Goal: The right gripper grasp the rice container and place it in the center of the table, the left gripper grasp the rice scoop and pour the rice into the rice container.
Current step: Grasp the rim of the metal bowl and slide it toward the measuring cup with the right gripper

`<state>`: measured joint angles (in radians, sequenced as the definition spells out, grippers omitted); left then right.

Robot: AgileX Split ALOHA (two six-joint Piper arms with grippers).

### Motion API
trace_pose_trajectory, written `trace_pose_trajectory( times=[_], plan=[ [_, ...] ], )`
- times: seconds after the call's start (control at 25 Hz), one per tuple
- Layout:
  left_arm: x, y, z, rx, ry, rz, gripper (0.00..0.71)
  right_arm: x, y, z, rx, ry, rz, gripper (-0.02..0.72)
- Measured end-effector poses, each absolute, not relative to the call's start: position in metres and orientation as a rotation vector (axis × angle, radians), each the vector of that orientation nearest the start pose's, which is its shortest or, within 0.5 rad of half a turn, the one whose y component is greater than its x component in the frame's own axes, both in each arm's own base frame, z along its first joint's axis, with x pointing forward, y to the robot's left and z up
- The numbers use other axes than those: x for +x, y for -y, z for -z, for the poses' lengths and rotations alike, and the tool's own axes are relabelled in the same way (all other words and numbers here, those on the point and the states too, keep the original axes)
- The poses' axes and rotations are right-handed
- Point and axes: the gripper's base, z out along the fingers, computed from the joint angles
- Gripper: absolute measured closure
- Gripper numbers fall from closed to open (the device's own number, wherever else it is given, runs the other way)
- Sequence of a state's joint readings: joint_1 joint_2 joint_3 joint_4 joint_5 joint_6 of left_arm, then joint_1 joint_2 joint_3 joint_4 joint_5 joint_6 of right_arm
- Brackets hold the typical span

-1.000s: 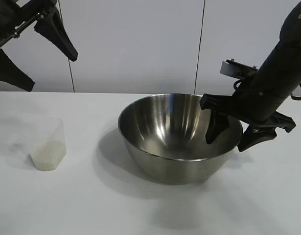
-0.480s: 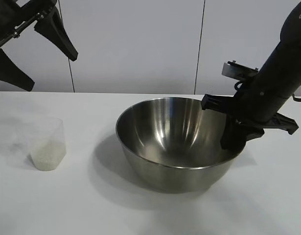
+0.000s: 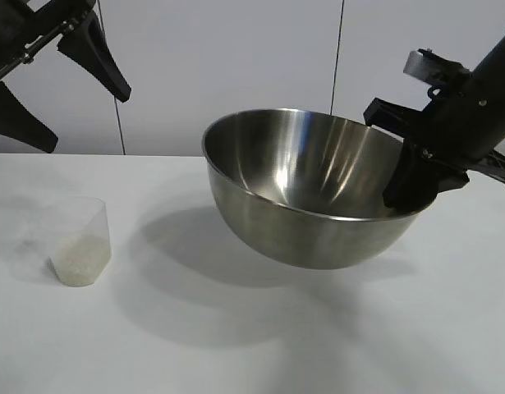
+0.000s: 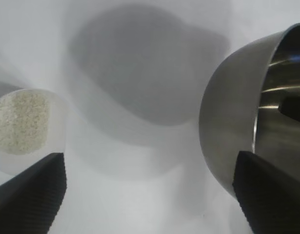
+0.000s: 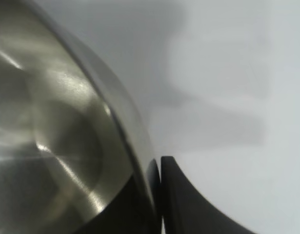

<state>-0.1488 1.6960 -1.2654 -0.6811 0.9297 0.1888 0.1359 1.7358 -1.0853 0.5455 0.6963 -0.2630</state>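
The rice container (image 3: 305, 197), a big shiny steel bowl, hangs tilted above the white table (image 3: 236, 345), its shadow below it. My right gripper (image 3: 410, 182) is shut on the rice container's right rim; in the right wrist view the rim (image 5: 132, 126) runs between the two black fingers (image 5: 179, 195). The rice scoop (image 3: 80, 240), a small clear cup with white rice (image 3: 78, 261) in its bottom, stands on the table at the left. My left gripper (image 3: 63, 82) hangs open high at the upper left, above the rice scoop (image 4: 23, 126), with nothing between its fingers; the rice container (image 4: 232, 126) shows beside it.
A white panelled wall (image 3: 236, 74) stands behind the table. The table's front and middle lie bare under the lifted bowl.
My right gripper closed on the bowl's right rim and lifted it off the table, tilting it. The left gripper and the scoop have not moved.
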Motion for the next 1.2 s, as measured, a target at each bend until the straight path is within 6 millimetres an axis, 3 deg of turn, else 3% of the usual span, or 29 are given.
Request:
trace_pose_trajectory(
  times=[0.24,0.36,0.64,1.0,1.08,1.2],
  plan=[
    [0.339,0.097,-0.263,0.003,-2.723,0.839,0.041,0.323,-0.124,-0.194,-0.265,-2.765,-0.541,0.692],
    [0.339,0.097,-0.263,0.003,-2.723,0.839,0.041,0.323,-0.138,-0.185,-0.307,-2.753,-0.501,0.692],
    [0.339,0.097,-0.263,0.003,-2.723,0.839,0.041,0.338,-0.156,-0.161,-0.340,-2.787,-0.449,0.692],
    [0.339,0.097,-0.263,0.000,-2.718,0.838,0.041,0.344,-0.158,-0.156,-0.388,-2.785,-0.376,0.687],
    [0.339,0.097,-0.263,-0.002,-2.716,0.837,0.041,0.344,-0.158,-0.156,-0.393,-2.786,-0.372,0.645],
    [0.339,0.097,-0.263,-0.003,-2.714,0.836,0.041,0.345,-0.159,-0.157,-0.387,-2.781,-0.377,0.475]
  ],
)
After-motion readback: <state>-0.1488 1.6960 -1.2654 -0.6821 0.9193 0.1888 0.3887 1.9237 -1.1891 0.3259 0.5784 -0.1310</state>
